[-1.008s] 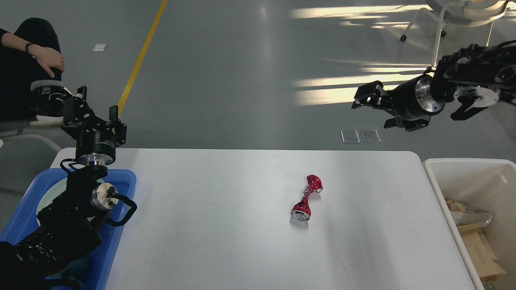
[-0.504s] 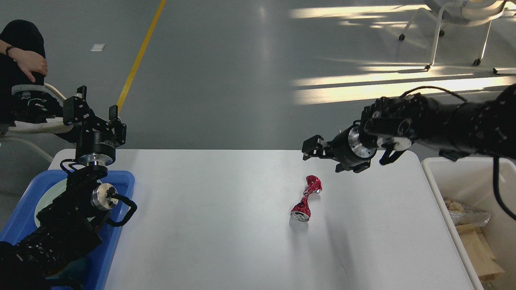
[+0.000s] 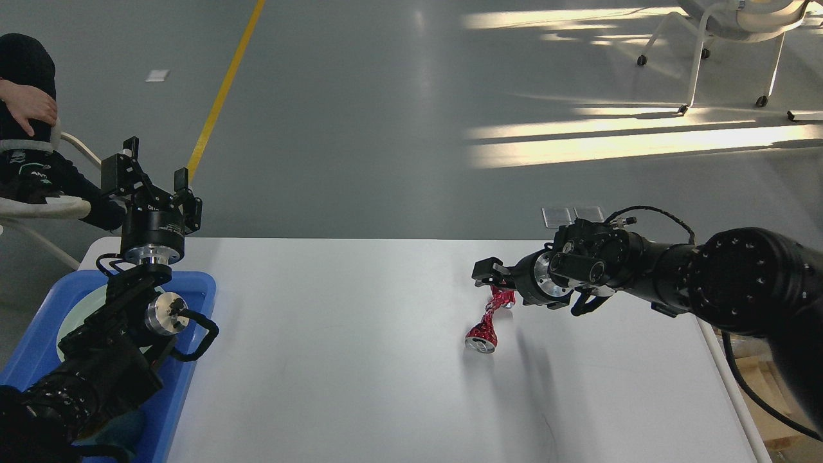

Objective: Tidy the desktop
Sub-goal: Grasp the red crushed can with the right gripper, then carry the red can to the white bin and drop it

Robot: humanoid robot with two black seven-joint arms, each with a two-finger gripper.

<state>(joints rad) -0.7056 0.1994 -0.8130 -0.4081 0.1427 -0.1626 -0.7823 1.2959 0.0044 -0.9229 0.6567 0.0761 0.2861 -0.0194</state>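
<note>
The desktop (image 3: 353, 360) is a wide white tabletop with rounded corners. A crushed red can (image 3: 485, 323) lies on it right of the middle, twisted thin at its waist. My right gripper (image 3: 491, 280) is low over the table at the can's far end. Its jaws stand apart around that end, and the lower finger is partly hidden behind the can. My left gripper (image 3: 153, 175) is open and empty, held upright above the table's back left corner.
A blue tray (image 3: 196, 290) with a pale round plate (image 3: 72, 321) sits at the left edge under my left arm. A white bin's rim (image 3: 730, 373) and cardboard scraps (image 3: 765, 402) show behind my right arm. A person (image 3: 26, 109) sits at far left.
My right arm has swung down and left from high above the bin to the can's far end. The can and my left arm have stayed in place.
</note>
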